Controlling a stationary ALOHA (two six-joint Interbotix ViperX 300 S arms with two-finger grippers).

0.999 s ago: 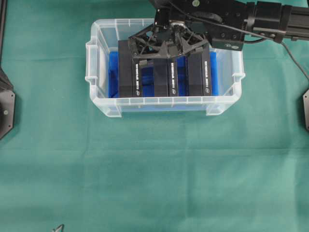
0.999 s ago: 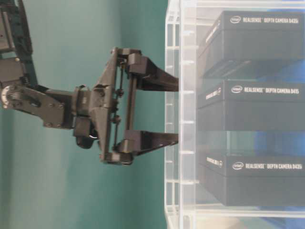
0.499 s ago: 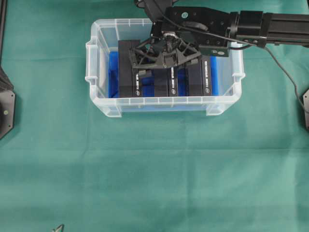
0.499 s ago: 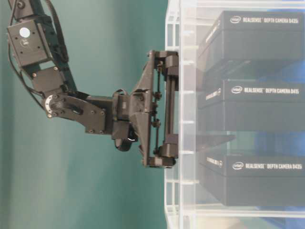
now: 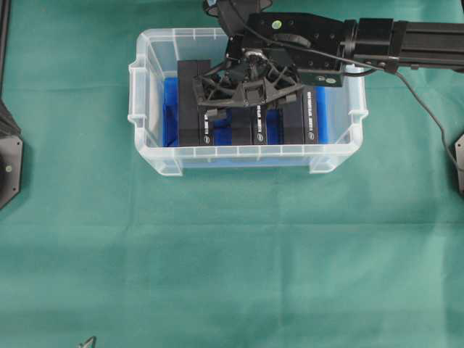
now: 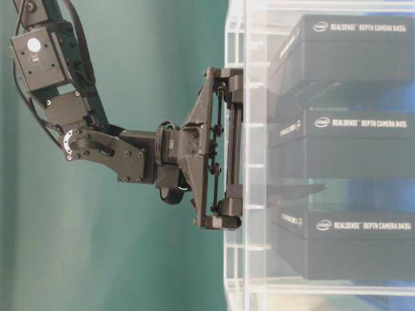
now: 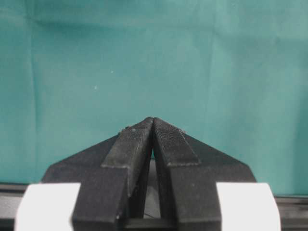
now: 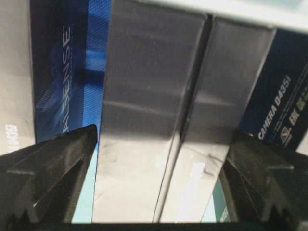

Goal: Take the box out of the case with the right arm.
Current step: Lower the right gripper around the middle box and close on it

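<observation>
- Overhead view: the case (image 5: 148, 101), a clear plastic tub with a rimmed edge and a blue floor, sits on the green-covered counter (image 5: 232, 254) toward 12 o'clock of the frame.
- Three black boxes stand on edge side by side in the case: one at the 9 o'clock side (image 5: 190, 127), the middle box (image 5: 250, 129), and one at the 3 o'clock side (image 5: 303, 119).
- The right arm (image 5: 377, 43) enters from the 3 o'clock edge and bends down over the case; its cable trails off toward 3 o'clock.
- The right tool (image 5: 249, 90) is lowered into the case over the middle box, its lattice fingers spread wide apart.
- Right wrist view: the two fingers (image 8: 45, 178) stand at 9 o'clock and 3 o'clock of the middle box (image 8: 149, 120), with a gap on each side; the box is not gripped.
- Table-level view (turned on its side): the right tool (image 6: 224, 146) has its fingers past the case rim (image 6: 235, 272); the box labels read "RealSense Depth Camera D435i", the middle one "D415".
- Left wrist view: the left tool (image 7: 153, 125), black with white parts, has its fingertips pressed together with nothing between them, above bare green cloth.
- Black fixtures (image 5: 9, 163) lie at the 9 o'clock and 3 o'clock edges of the overhead view.
</observation>
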